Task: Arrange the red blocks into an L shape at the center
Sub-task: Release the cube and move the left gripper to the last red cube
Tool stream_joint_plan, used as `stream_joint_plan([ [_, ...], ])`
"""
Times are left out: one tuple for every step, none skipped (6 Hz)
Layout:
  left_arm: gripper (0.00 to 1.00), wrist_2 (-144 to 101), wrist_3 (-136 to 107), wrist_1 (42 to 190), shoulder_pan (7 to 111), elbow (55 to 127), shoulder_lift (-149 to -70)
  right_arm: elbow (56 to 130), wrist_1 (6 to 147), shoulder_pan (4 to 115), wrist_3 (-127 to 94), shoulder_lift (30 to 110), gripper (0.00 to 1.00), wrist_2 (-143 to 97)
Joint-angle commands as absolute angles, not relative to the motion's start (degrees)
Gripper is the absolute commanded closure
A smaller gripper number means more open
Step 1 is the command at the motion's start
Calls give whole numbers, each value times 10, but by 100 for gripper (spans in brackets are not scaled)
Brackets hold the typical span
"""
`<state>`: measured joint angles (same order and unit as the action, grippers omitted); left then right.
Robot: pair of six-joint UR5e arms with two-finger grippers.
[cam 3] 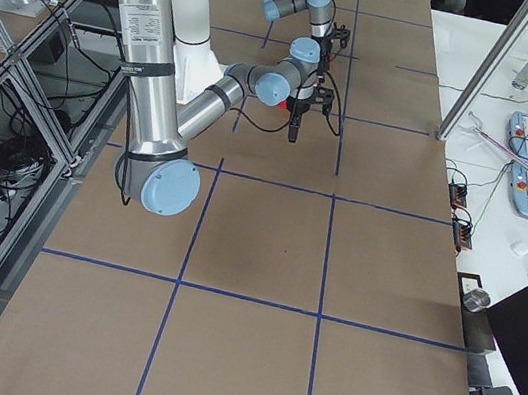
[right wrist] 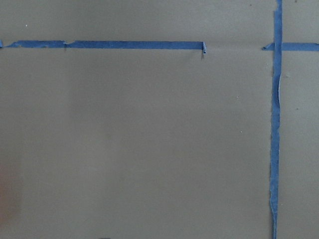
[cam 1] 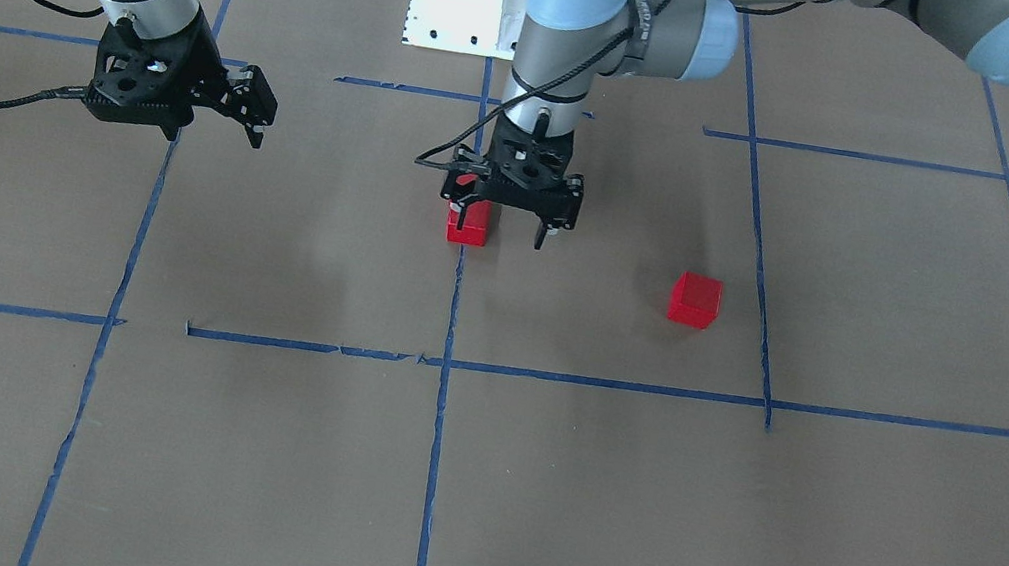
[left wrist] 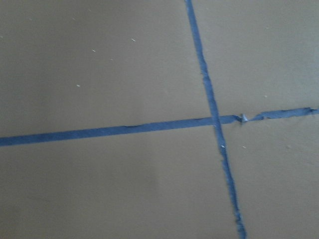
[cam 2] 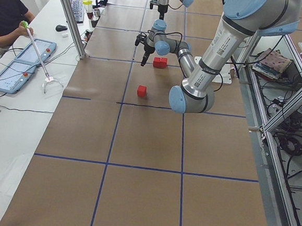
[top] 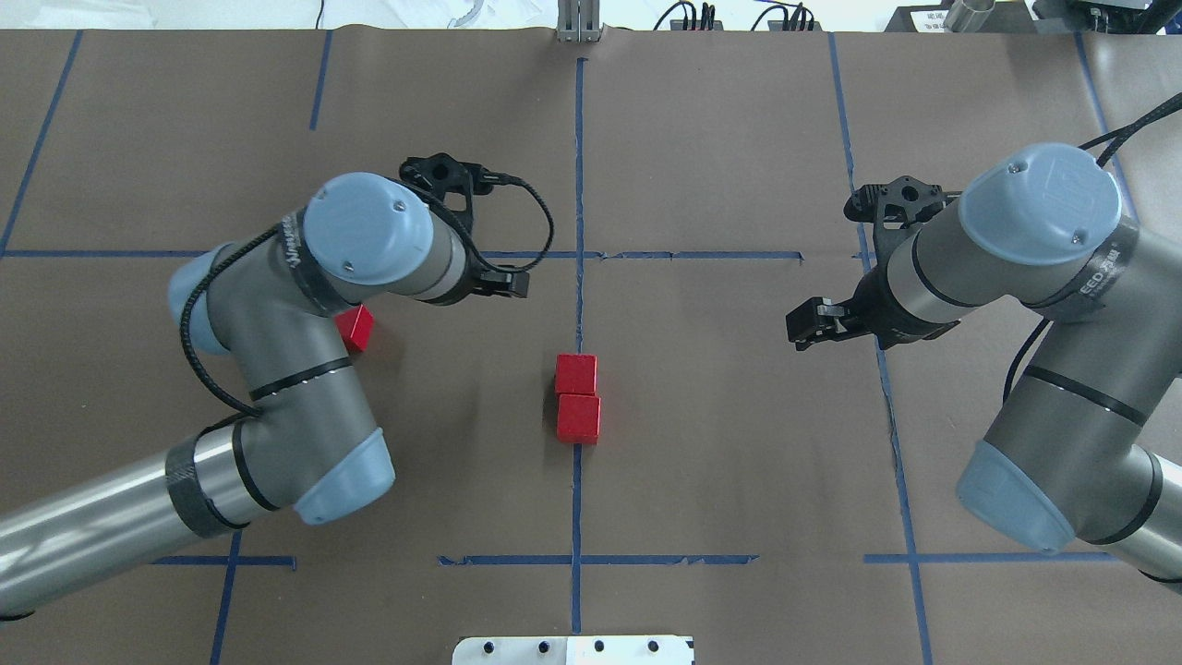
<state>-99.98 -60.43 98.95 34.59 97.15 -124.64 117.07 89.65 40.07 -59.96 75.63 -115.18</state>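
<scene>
— Our left hand (cam 1: 503,225) hangs released and empty over the table (top: 739,462), just past the two touching red blocks (top: 577,395) on the centre line (top: 579,185).
— The third red block (cam 1: 695,299)?
— Alone, off to our left, nearer this arm than the other.

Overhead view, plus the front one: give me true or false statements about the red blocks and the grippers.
Two red blocks touch, sitting on the blue center line. True.
The third red block touches that pair. False: it sits apart, toward the robot's left.
The left gripper is shut on a block. False: it is open and empty.
The right gripper holds nothing. True.
The L shape is finished. False: only two blocks are joined.
</scene>
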Motion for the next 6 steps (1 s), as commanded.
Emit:
stream_joint_plan([
  [2, -1132, -552, 991, 412, 980, -1174, 1175, 896, 401, -599, 757, 1, -1152],
  [2, -1133, -527, 991, 413, 977, -1164, 1182, 896, 400, -600, 758, 1, -1152],
  [2, -1136, -463, 991, 424, 971, -1154, 1184, 896, 400, -601, 757, 1, -1152],
  [2, -1139, -430, 991, 434, 969, -1149, 1189, 896, 400, -606, 758, 1, -1152],
  [2, -1149, -434, 991, 434, 966, -1147, 1187, 896, 400, -606, 758, 1, -1152],
  [2, -1150, -459, 991, 432, 959, -1146, 1187, 896, 400, -606, 758, 1, -1152],
])
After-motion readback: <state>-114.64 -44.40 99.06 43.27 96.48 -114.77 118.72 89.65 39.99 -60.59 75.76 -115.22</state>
